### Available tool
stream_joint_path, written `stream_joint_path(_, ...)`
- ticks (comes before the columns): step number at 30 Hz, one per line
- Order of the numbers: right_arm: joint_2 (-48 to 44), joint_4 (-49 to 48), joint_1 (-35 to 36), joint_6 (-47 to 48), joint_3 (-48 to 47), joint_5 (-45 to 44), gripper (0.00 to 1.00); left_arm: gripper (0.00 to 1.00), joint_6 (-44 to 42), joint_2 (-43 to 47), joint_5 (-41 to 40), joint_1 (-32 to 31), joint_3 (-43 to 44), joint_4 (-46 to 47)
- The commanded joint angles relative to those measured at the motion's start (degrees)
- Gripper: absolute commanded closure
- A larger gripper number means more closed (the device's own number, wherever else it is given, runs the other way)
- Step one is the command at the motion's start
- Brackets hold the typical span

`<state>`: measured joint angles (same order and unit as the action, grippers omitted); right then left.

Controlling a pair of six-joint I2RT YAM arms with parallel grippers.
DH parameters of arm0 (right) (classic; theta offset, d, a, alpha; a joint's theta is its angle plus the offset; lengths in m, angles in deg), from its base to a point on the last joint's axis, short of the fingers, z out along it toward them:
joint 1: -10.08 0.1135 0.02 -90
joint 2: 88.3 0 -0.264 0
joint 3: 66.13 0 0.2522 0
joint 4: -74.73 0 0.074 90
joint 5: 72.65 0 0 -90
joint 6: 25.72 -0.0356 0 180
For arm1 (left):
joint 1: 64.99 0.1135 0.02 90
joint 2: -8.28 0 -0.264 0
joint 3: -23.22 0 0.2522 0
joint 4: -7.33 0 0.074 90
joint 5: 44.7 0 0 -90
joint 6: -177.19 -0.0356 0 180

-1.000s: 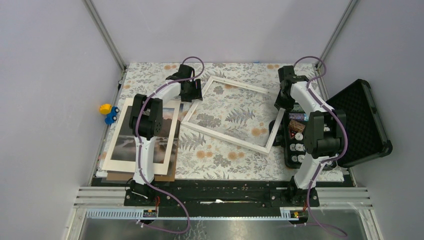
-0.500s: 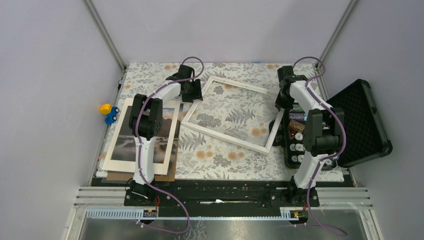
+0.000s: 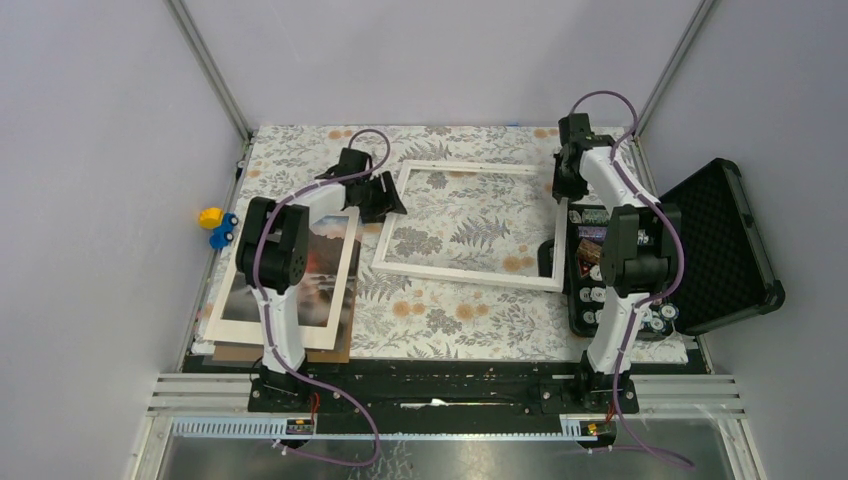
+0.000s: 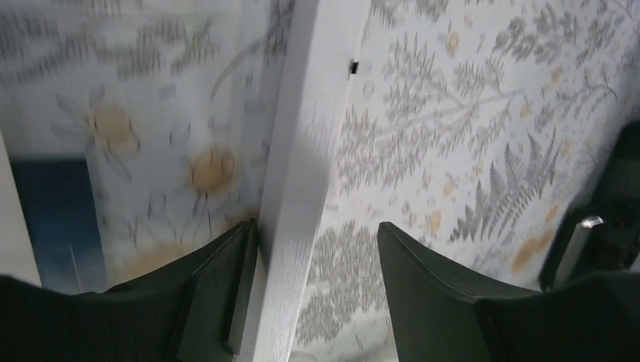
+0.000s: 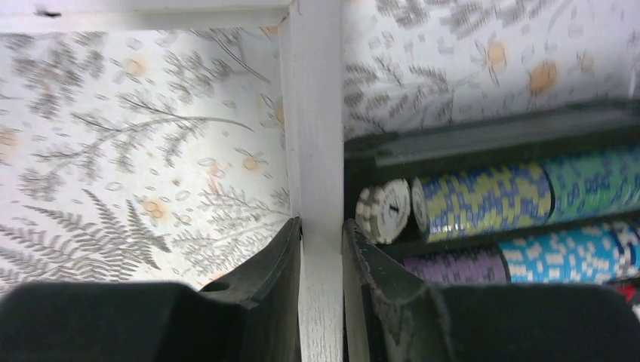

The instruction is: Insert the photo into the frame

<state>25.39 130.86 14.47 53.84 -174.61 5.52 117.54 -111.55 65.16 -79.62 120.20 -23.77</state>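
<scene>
plainly a thin white see-through frame (image 5: pixel 317 113): right tool (image 5: pixel 322 225) clamps its rail, left tool (image 4: pixel 317 228) straddles it, agape.

Grey walls (image 3: pixel 100 150) (plain, evenly lit) surround a floral-clothed table (image 3: pixel 450 310).

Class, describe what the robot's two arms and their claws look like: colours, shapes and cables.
The left arm and right arm have white links joined by chunky black joints. A purple cable loops along each arm. The left claw and right claw each have two dark wedge-shaped fingers tapering to blunt tips.
</scene>
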Motion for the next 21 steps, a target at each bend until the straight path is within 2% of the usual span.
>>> stream_joint_path(1, 0.16, -7.29, 0.72, 4.42, -5.58, 10.63, 0.7, 0.34, 5.03, 5.93, 8.03, -0.56, -10.47, -0.86)
stream_joint_path(2, 0.9, -7.95, 0.79, 4.46, -6.48, 12.49, 0.63, 0.34, 5.65, 7.8, 8.4, -0.43, -12.53, 0.07)
stream_joint_path(6, 5.88, -8.16, 1.07, 4.26, -11.16, 15.64, 0.53, 0.33, 6.47, 14.14, 8.65, -0.31, -19.68, 2.61)
stream_joint_path(9, 9.77, -7.97, 1.27, 3.76, -15.22, 18.64, 0.42, 0.27, 5.74, 17.19, 6.8, 0.21, -22.12, 2.46)
stream_joint_path(11, 12.04, -4.83, 1.36, 3.04, -19.25, 17.47, 0.34, 0.22, 4.89, 18.25, 4.98, 0.75, -21.58, 1.13)
stream_joint_path(14, 11.69, 4.79, 1.4, 0.89, -23.13, 10.7, 0.27, 0.17, 3.12, 18.29, 3.6, 1.01, -19.62, -0.73)
stream_joint_path(16, 8.07, 9.68, 1.44, -0.05, -20.44, 8.24, 0.27, 0.16, 2.53, 18.36, 3.46, 1.01, -19.33, -0.79)
stream_joint_path(18, 1.74, 9.02, 1.39, -0.07, -12.57, 7.05, 0.34, 0.16, 2.17, 18.16, 4.05, 1.01, -19.36, -0.6)
stream_joint_path(21, -6.56, 7.92, 1.48, -0.02, -3.87, 3.48, 0.33, 0.16, 2.57, 17.6, 6.04, 0.97, -20.45, 1.05)
